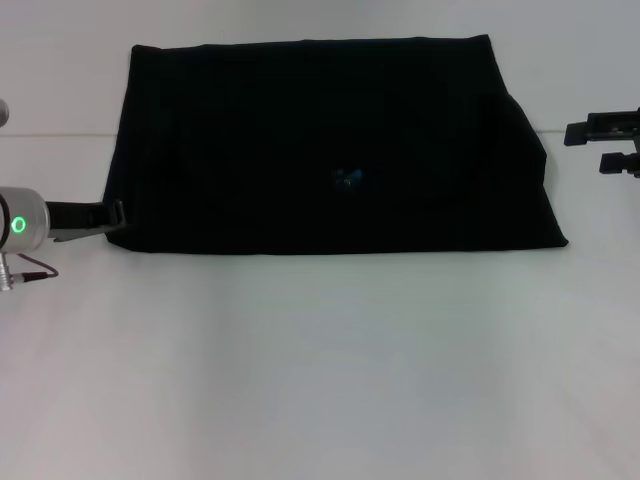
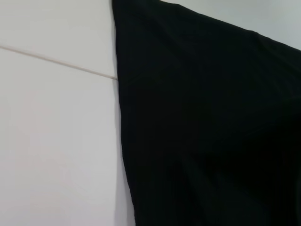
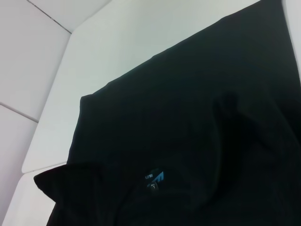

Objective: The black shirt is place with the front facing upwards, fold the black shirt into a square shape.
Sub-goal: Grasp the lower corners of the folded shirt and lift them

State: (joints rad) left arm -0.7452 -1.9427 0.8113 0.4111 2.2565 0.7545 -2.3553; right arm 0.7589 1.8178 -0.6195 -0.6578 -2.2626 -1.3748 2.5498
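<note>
The black shirt (image 1: 330,150) lies flat on the white table as a wide folded shape, with a small blue label (image 1: 347,180) showing near its middle. My left gripper (image 1: 118,218) sits low at the shirt's near left corner, right against the cloth edge. The left wrist view shows only that edge of the shirt (image 2: 207,132) on the table. Off the shirt's right side my right gripper (image 1: 603,146) hangs open, holding nothing. In the right wrist view the shirt (image 3: 197,122) shows with the label (image 3: 155,177) and a rumpled fold at one corner.
The white table (image 1: 320,380) stretches wide in front of the shirt. A seam line in the surface (image 1: 60,135) runs behind the left arm. The shirt's right side (image 1: 525,150) bulges out past the straight top layer.
</note>
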